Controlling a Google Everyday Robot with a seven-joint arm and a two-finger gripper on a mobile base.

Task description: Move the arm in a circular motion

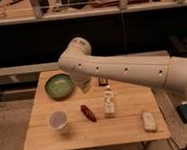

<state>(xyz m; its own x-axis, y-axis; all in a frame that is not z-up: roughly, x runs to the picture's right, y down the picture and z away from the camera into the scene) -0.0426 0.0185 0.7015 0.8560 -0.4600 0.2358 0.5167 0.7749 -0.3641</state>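
Note:
The arm (132,71), cream-white and thick with small dark holes, reaches in from the right across the wooden table (128,131). Its rounded elbow joint (76,50) is above the table's back left part. From there a short segment drops to the gripper (85,86), which hangs just right of the green bowl (59,86) and above the tabletop. The gripper is partly open and nothing shows in it.
On the table stand a white cup (58,121), a red-brown oblong item (88,113), a white bottle (108,102), a pale packet (149,121) and a small dark object (102,81). A dark counter runs behind. A blue thing (185,111) lies on the floor at right.

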